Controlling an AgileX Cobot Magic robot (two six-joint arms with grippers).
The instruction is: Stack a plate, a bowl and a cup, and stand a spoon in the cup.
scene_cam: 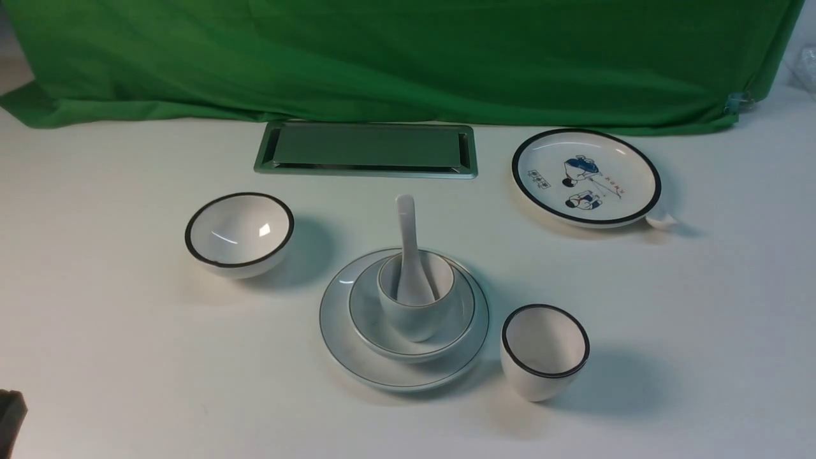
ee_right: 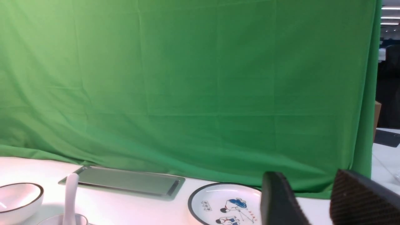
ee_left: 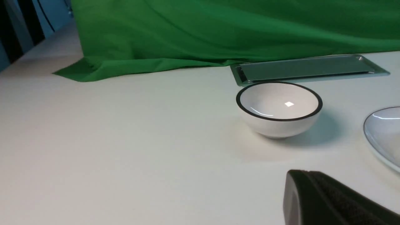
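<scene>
At the near left corner of the table (scene_cam: 127, 382), in the front view, only a dark bit of the left gripper (scene_cam: 11, 411) shows. Its wrist view shows one dark finger (ee_left: 328, 200) low over the table, and this gripper is closed and holds nothing. The right gripper (ee_right: 312, 203) appears only in its own wrist view; two dark fingers (ee_right: 278, 200) stand apart with a clear gap between them and hold nothing.

Near the front, right of centre, a black-rimmed cup (scene_cam: 543, 352) stands alone, just beside the plate (scene_cam: 357, 357). This plate lies at the middle of the table. On it sits the bowl (scene_cam: 373, 319), and inside the bowl stands the cup (scene_cam: 414, 315). The spoon (scene_cam: 408, 248) stands in the cup, scoop down, with the handle pointing up and leaning slightly away from the robot.

To the left, a little further, is a black-rimmed bowl (scene_cam: 239, 234), well apart from the stack. Further on the right lies a small plate with blue drawings (scene_cam: 585, 177); a small white object (scene_cam: 661, 220) peeks out at its right edge, but what it is cannot be told. A metal tray (scene_cam: 366, 150) lies at the far centre, in front of the green cloth (scene_cam: 408, 57).
</scene>
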